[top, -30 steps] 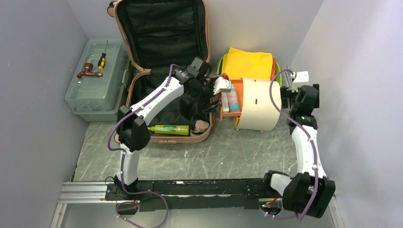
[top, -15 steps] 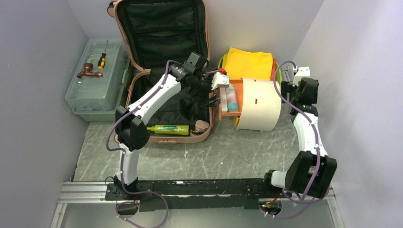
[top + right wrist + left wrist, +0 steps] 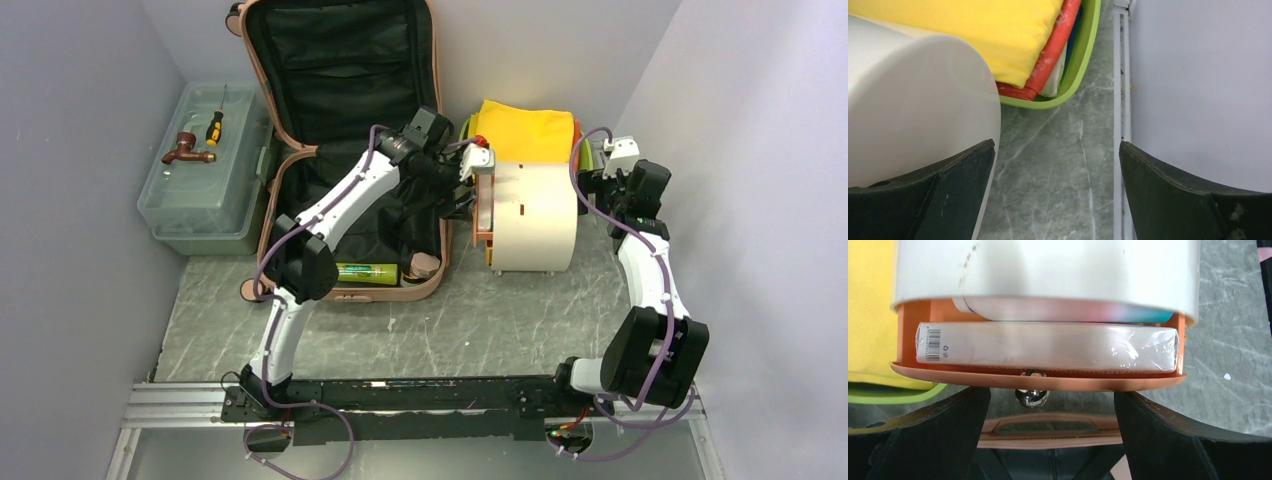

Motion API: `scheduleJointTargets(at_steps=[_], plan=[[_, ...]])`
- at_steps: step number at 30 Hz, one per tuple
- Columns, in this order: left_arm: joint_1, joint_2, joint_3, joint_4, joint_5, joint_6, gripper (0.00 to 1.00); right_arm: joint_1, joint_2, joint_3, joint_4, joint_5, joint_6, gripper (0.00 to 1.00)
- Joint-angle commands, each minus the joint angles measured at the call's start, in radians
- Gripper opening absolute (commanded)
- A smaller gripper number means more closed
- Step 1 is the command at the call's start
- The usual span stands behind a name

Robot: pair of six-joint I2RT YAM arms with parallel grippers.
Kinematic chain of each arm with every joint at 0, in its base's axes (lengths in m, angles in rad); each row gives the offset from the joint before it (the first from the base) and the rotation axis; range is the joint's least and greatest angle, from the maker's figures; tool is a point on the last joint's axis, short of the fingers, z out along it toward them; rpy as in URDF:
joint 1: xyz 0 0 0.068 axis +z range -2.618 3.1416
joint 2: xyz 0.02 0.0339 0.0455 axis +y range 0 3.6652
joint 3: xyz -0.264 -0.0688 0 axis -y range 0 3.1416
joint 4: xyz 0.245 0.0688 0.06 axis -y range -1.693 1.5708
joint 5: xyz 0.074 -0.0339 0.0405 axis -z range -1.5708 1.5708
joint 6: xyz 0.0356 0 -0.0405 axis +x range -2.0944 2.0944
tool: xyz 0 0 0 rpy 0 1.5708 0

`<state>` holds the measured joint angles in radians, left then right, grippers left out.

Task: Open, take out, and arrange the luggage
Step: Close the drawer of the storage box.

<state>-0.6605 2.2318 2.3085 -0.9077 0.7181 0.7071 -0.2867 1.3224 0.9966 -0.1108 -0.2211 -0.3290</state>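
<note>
Luggage (image 3: 340,60): salmon-pink hard shell, rounded corners, blk fabric lining. State: open. Lid half stands upright vs back wall, lining facing fwd. Base half lies flat on table in front of it, open side up. Pink handle (image 3: 1048,426) on base's R edge.

Grey marbled table (image 3: 450,320) bears luggage (image 3: 340,70), toolbox (image 3: 200,205), green tray (image 3: 1083,65) and white cabinet (image 3: 535,215).
</note>
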Motion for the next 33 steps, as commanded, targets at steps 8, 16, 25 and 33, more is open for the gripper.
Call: scheduleJointTargets(at_steps=[8, 16, 25, 33], plan=[[-0.106, 0.059, 0.075, 0.228, -0.064, -0.373, 0.98, 0.020, 0.011, -0.024, 0.000, -0.108, -0.005, 0.96], [-0.140, 0.034, 0.062, 0.267, -0.149, -0.458, 0.99, 0.023, -0.044, -0.016, -0.029, 0.042, -0.035, 0.96], [-0.137, -0.156, -0.137, 0.236, -0.171, -0.361, 0.99, 0.012, -0.168, 0.136, -0.115, 0.386, -0.007, 1.00], [-0.033, -0.212, -0.247, 0.257, -0.071, -0.332, 0.99, 0.014, -0.347, 0.002, -0.063, 0.128, 0.070, 1.00]])
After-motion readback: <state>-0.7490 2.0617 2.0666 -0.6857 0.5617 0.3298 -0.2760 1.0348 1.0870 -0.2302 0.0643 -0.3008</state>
